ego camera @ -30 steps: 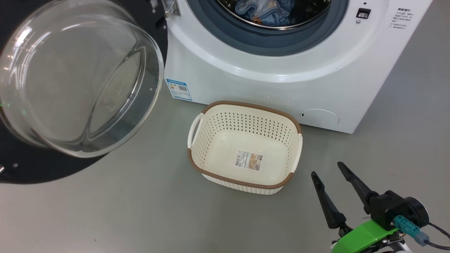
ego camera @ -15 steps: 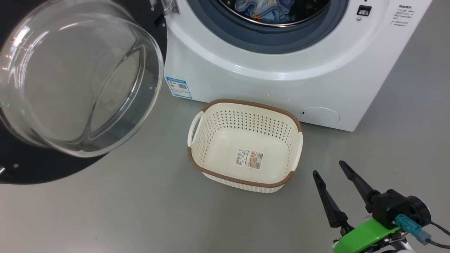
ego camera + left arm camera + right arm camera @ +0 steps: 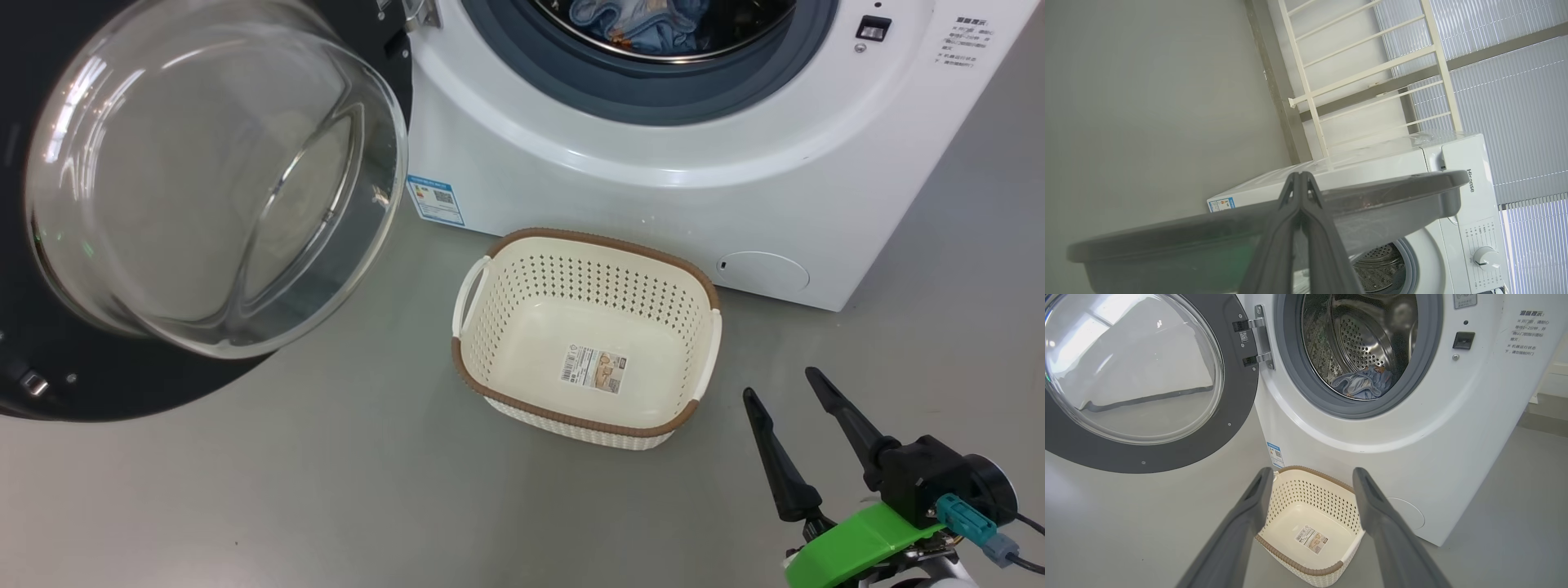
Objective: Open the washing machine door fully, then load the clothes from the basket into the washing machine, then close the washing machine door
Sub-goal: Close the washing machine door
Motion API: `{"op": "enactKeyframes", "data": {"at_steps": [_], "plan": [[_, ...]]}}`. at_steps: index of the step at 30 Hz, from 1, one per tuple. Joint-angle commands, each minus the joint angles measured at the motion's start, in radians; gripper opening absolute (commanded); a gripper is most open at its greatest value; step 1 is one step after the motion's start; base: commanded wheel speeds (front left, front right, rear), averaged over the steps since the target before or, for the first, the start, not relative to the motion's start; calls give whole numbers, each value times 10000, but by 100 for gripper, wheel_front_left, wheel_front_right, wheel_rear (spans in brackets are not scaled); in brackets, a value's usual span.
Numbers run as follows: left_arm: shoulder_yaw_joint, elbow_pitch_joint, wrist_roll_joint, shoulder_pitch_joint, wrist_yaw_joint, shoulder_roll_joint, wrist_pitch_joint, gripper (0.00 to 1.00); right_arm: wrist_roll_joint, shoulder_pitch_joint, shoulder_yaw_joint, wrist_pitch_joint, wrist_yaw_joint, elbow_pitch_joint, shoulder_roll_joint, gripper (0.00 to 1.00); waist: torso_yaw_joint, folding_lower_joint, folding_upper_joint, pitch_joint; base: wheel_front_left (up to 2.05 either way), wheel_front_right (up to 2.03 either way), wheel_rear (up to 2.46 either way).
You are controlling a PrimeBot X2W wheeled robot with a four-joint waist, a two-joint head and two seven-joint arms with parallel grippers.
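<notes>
Door [image 3: 122, 396] swung wide, left of machine [image 3: 653, 204]; clothes [image 3: 1363, 381] inside machine's drum [image 3: 1372, 339]; basket [image 3: 588, 286] upright on floor [image 3: 326, 490], just before machine; right claw [image 3: 781, 384] spread wide, gripping nothing, near machine's front right, fingers toward machine; left claw [image 3: 1301, 181] pressed shut, empty, behind door edge, machine beyond.

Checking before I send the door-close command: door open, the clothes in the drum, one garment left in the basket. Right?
Not quite. The basket is empty but for its sticker, as the head view shows. The rest holds: the washing machine door stands open and the clothes lie in the drum.
</notes>
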Motion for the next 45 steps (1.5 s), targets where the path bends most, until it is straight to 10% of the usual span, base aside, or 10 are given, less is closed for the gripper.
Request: {"op": "enactKeyframes", "data": {"at_steps": [1, 45], "plan": [[222, -368, -8, 100, -141, 456, 228, 0, -90, -362, 237, -59, 16, -312, 39, 100, 29, 0, 0, 5, 0, 0, 0], [924, -7723, -1773, 5260, 234, -390, 2887, 0, 134, 134, 2, -631, 16, -181, 397, 100, -782, 0, 0, -785, 0, 0, 0]]}}
